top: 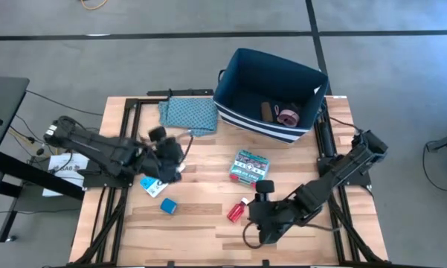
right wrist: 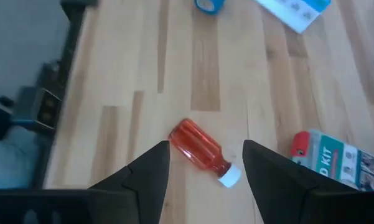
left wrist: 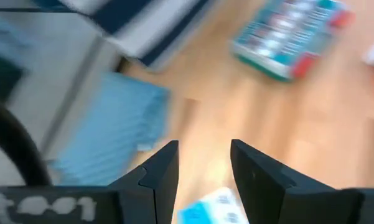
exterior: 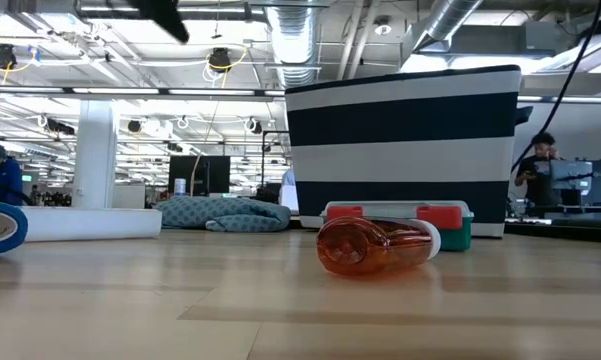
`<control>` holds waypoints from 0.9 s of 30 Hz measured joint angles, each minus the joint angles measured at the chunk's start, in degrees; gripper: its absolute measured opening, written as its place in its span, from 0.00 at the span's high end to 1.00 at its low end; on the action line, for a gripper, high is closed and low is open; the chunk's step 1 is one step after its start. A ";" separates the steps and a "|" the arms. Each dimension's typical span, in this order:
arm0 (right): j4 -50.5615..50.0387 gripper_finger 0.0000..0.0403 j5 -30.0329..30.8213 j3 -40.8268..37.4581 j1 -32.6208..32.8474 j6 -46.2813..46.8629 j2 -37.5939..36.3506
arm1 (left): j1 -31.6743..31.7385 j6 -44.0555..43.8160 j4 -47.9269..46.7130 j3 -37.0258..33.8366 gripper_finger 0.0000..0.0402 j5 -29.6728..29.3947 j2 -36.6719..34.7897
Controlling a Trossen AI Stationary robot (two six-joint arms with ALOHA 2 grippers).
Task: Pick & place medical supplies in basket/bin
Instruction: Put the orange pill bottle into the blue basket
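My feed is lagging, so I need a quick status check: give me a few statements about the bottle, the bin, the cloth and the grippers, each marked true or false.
1. The red bottle stands upright. False: it lies on its side on the table.
2. The bin already holds a brown oblong and a pink roll. True.
3. The right gripper is shut on the bottle. False: it is open, with the bottle lying ahead between its fingers' line of sight.
4. The left gripper is open and holds nothing. True.
5. The teal cloth is inside the bin. False: it lies on the table beside the bin.
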 joint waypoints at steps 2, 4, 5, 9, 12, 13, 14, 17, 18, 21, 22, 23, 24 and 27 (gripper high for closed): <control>-0.79 0.51 -2.07 -0.04 -0.64 -1.21 2.21 | -1.74 0.03 4.67 -4.80 0.66 2.69 -1.46; -0.89 0.51 -4.77 -0.04 -1.52 -4.09 4.48 | -3.09 -0.15 8.61 -7.97 0.66 3.20 -2.16; -0.94 0.51 -5.88 -0.05 -2.08 -5.99 5.48 | -3.66 -0.42 9.40 -9.07 0.66 3.20 -2.32; -1.83 0.50 -7.68 -0.04 -4.52 -11.66 8.97 | -5.15 -1.49 10.66 -10.99 0.66 2.09 -2.40; -4.24 0.49 -9.28 -0.07 -7.29 -13.78 10.22 | -5.41 -1.42 10.44 -11.40 0.66 1.80 -2.40; -5.10 0.49 -9.56 -0.07 -8.17 -14.66 10.25 | -5.40 -1.34 10.45 -11.40 0.66 1.75 -2.40; -5.63 0.49 -9.92 -0.07 -9.10 -15.29 10.23 | -5.36 -1.25 10.45 -11.40 0.66 1.69 -2.40; -5.51 0.49 -11.86 -0.04 -11.99 -18.62 10.95 | -5.36 -1.22 10.39 -11.40 0.66 2.03 -2.40; -5.76 0.49 -12.19 -0.12 -12.70 -20.10 11.09 | -5.36 -1.20 10.43 -11.40 0.66 2.30 -2.40; -4.46 0.50 -15.96 0.13 -14.60 -24.29 12.00 | -5.41 -1.04 10.41 -11.40 0.66 2.53 -2.40; -4.33 0.51 -19.03 0.11 -15.26 -25.40 12.76 | -5.41 -1.01 10.41 -11.40 0.66 2.52 -2.40; -4.85 0.51 -21.82 -0.13 -15.78 -26.16 13.48 | -5.41 -0.98 10.41 -11.40 0.66 2.50 -2.40; -5.17 0.51 -23.72 -0.17 -16.15 -26.78 14.31 | -5.41 -0.98 10.39 -11.40 0.66 2.49 -2.40; -5.47 0.51 -25.09 -0.02 -16.88 -29.23 15.88 | -5.41 -0.62 10.37 -11.40 0.66 2.49 -2.40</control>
